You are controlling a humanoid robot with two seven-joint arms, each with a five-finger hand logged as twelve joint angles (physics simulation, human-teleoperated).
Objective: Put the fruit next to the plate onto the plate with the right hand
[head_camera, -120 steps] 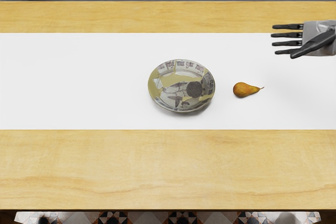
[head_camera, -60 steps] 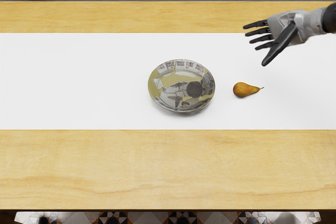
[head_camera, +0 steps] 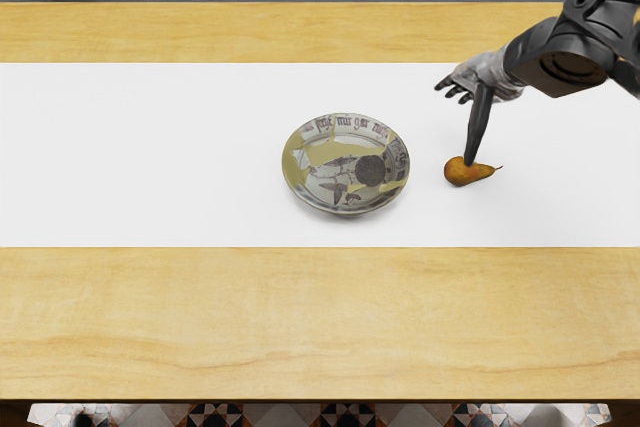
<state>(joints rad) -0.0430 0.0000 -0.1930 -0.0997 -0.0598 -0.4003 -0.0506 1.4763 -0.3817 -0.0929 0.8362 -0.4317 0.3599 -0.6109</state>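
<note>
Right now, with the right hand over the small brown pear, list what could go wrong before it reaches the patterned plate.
1. The right hand is open, one dark finger reaching down to the small brown pear; pressing the rounded fruit, lying on its side, could roll it away.
2. The shallow patterned plate lies close to the pear's left; a low carry might clip its raised rim and shift it.
</note>
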